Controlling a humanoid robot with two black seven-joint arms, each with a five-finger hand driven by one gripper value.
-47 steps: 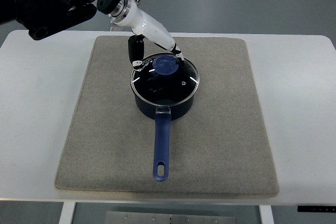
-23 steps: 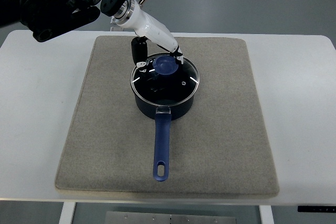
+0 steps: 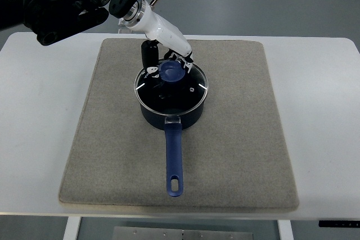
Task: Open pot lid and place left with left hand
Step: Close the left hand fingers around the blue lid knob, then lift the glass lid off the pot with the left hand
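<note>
white table, grey mat, grey floor

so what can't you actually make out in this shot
- Top view: whether the left hand truly grips the knob; its fingers crowd the knob's far side and hide the contact.
- Top view: whether the lid has lifted off the pot; the steep downward angle hides any gap.
- Top view: the pot's contents; dark glass and reflections.
- Top view: the left arm's upper part, cut off by the top-left edge.
- The right arm: not in view.
</note>
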